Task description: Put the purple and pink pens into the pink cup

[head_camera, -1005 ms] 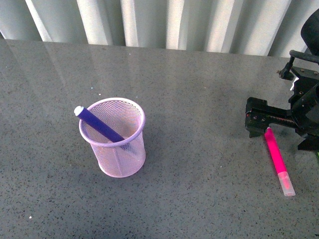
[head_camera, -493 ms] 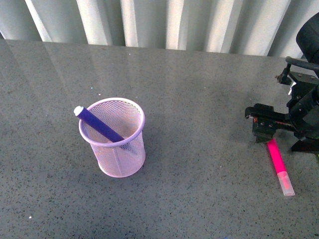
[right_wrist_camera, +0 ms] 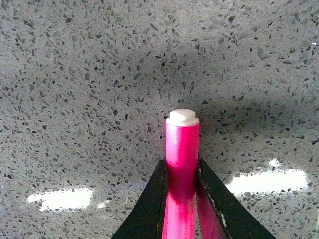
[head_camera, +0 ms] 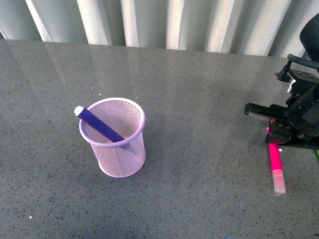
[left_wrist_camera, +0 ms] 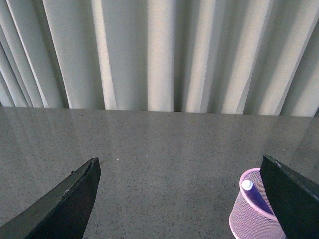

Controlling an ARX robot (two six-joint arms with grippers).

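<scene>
The pink cup (head_camera: 113, 149) stands on the grey table left of centre, with the purple pen (head_camera: 97, 123) leaning inside it, white end up at the left rim. Both also show in the left wrist view: the cup (left_wrist_camera: 247, 219) and the pen (left_wrist_camera: 253, 193). The pink pen (head_camera: 275, 162) lies on the table at the far right, pale cap down, held at its upper part by my right gripper (head_camera: 273, 135). In the right wrist view the jaws are shut on the pink pen (right_wrist_camera: 182, 144), its white end pointing away. My left gripper (left_wrist_camera: 182, 199) is open and empty, left of the cup.
A pleated white curtain (head_camera: 164, 22) hangs along the table's far edge. The speckled grey tabletop (head_camera: 199, 99) lies between the cup and my right gripper. A sliver of green (head_camera: 317, 155) shows at the right edge.
My right gripper has closed on the pink pen. The pen has turned a little on the table. The cup and purple pen have not moved.
</scene>
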